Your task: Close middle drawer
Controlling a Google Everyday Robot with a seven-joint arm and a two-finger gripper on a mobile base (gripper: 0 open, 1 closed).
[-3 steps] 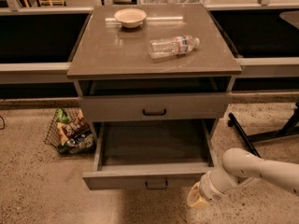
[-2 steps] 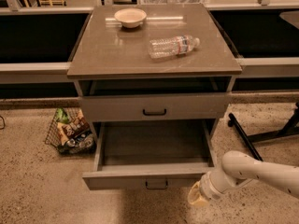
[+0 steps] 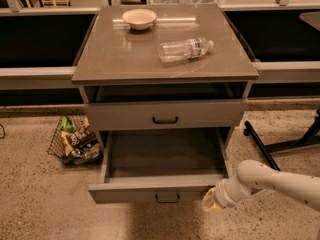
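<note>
The middle drawer (image 3: 165,191) is pulled far out of the grey cabinet. It is a wide, shallow, empty tray with a low front panel and a small black handle (image 3: 167,199). My gripper (image 3: 212,202) is low at the right end of that front panel, close to its corner. I cannot tell whether it touches the panel. My white arm (image 3: 272,181) comes in from the lower right.
The top drawer (image 3: 165,115) above stands slightly out, with a dark gap over it. A bowl (image 3: 139,18) and a lying plastic bottle (image 3: 186,49) are on the cabinet top. A wire basket of snacks (image 3: 76,141) is on the floor at left. Black chair legs (image 3: 270,146) are at right.
My gripper has crept slightly down and left toward the right end of the drawer front. The drawer has not visibly moved.
</note>
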